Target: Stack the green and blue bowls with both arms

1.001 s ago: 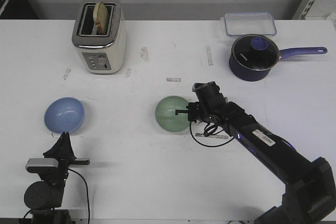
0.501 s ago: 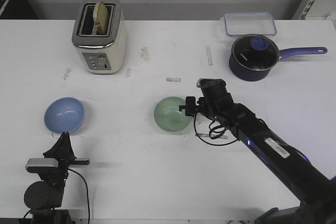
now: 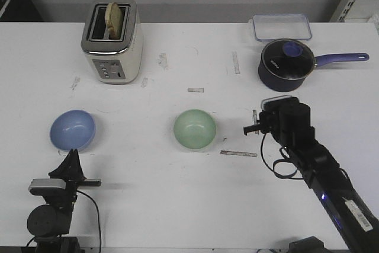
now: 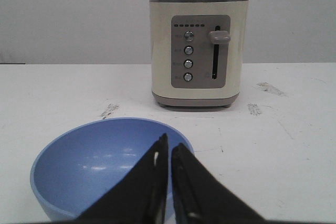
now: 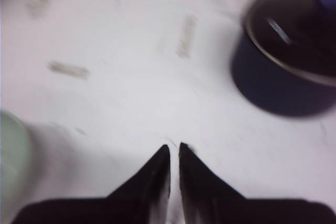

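Observation:
The pale green bowl (image 3: 194,128) sits upright in the middle of the table; its edge shows in the right wrist view (image 5: 10,150). The light blue bowl (image 3: 72,129) sits at the left, just beyond my left gripper (image 3: 72,154). In the left wrist view my left gripper (image 4: 169,144) is shut and empty, its tips over the blue bowl's (image 4: 89,166) near rim. My right gripper (image 3: 251,126) is to the right of the green bowl, apart from it. In the right wrist view it (image 5: 174,149) is shut and empty above bare table.
A cream toaster (image 3: 112,39) with bread stands at the back left. A dark blue saucepan (image 3: 286,65) with a long handle and a clear lidded box (image 3: 282,26) stand at the back right. Tape marks dot the white table (image 3: 177,194).
My right gripper has pulled away from the green bowl's right rim and moved right. The green bowl stays on the table. The left arm and blue bowl have not moved.

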Controlling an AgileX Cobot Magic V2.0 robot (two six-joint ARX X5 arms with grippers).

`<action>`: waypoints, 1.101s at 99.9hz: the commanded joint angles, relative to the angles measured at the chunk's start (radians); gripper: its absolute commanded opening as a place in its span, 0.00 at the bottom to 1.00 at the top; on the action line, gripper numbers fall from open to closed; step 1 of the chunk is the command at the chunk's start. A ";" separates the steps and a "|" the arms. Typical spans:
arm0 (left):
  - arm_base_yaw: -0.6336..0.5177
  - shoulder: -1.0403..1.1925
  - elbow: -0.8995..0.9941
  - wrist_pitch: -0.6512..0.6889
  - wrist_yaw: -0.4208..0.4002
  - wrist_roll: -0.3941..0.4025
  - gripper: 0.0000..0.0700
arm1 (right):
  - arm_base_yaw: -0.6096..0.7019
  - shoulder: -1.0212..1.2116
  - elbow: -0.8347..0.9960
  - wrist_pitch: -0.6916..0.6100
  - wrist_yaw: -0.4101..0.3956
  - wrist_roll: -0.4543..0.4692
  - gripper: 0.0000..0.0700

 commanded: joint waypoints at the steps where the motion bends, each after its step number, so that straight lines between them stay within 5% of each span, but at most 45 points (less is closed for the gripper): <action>1: 0.002 -0.002 -0.021 0.013 -0.002 0.001 0.00 | -0.037 -0.037 -0.031 0.013 -0.016 -0.018 0.02; 32: 0.002 -0.002 -0.021 0.013 -0.002 0.001 0.00 | -0.141 -0.330 -0.352 0.243 -0.030 -0.018 0.02; 58: 0.002 -0.002 -0.021 0.013 -0.002 0.001 0.00 | -0.143 -0.571 -0.504 0.245 -0.031 -0.019 0.02; 110: 0.002 -0.002 -0.021 0.013 -0.002 0.001 0.00 | -0.143 -0.821 -0.507 0.232 -0.031 -0.019 0.02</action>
